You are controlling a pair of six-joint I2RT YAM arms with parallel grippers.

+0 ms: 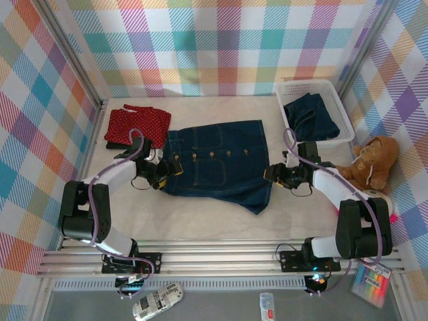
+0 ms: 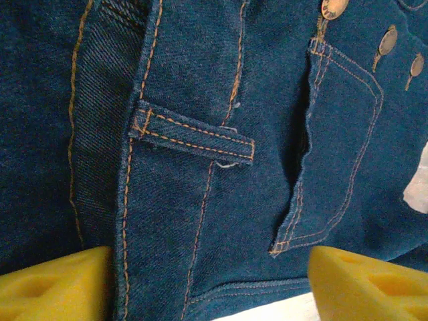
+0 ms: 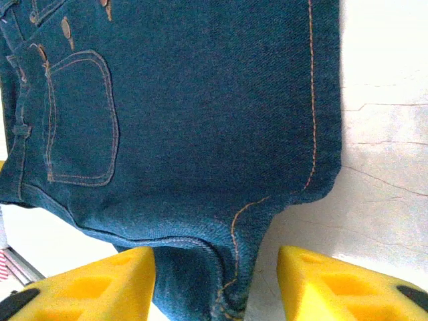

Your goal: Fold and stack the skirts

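- Your top external camera sits high on the near side of the flat-spread dark blue denim skirt (image 1: 217, 164). It looks down and forward from well back, so the whole skirt lies mid-frame.
- Your left wrist camera hangs very close over the skirt's left end, facing along the cloth towards its middle. The left gripper (image 2: 210, 287) puts its yellow foam fingertips (image 2: 53, 287) in the bottom corners.
- Your right wrist camera looks from the skirt's right end, slightly further back, and takes in the pale table (image 3: 388, 134) beside the hem. The right gripper (image 3: 217, 287) shows its yellow fingertips (image 3: 348, 287) at the bottom.
- All three views share the skirt, and both wrist views catch its brass buttons (image 2: 388, 41) from opposite ends.
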